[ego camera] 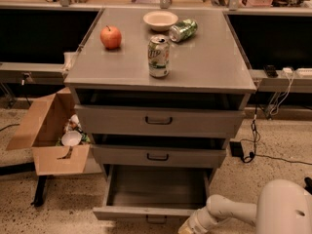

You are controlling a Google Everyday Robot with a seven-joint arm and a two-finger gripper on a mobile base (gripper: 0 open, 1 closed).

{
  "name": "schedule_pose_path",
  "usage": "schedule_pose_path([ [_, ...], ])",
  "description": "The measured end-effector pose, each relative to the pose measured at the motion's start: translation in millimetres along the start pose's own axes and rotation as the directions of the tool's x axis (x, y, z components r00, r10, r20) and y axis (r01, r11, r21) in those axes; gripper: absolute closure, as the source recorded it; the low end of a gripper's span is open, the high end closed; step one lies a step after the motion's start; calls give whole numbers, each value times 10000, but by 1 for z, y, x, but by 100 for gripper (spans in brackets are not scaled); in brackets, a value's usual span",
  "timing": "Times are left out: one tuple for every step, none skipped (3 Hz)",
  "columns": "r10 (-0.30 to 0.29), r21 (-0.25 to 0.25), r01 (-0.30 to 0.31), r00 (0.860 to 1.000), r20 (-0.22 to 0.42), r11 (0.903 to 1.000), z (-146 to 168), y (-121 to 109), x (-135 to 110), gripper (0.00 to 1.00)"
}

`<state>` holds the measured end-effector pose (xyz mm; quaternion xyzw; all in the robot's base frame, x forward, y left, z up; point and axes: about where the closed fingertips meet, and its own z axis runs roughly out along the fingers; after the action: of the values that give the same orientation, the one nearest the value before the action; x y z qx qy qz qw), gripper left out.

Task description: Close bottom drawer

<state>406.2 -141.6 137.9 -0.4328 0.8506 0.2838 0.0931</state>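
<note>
The bottom drawer [146, 211] of the grey metal cabinet [161, 77] is pulled far out, its empty inside showing. Its short front panel runs along the lower edge of the view, with the dark loop handle [156, 221] wholly in view. The two drawers above, the top one [158, 121] and the middle one [158, 156], stand slightly ajar. My white arm [229, 211] reaches in from the lower right toward the drawer's front right corner. The gripper [187, 228] is at the bottom edge, mostly cut off.
On the cabinet top stand a red apple [111, 37], a green soda can [159, 56], a white bowl [160, 19] and a tipped green can [183, 30]. An open cardboard box [48, 130] with trash sits at the left. Cables [253, 140] lie at the right.
</note>
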Motion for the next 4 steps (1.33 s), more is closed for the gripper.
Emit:
schedule_pose_path([
  [1, 1, -1, 10000, 1, 10000, 0, 0, 0, 100],
  [168, 135, -169, 9998, 96, 9998, 0, -2, 0, 100],
  [411, 472, -437, 9977, 543, 9979, -4, -16, -3, 100],
  [496, 644, -544, 9960, 737, 9964, -8, -27, -5, 100],
])
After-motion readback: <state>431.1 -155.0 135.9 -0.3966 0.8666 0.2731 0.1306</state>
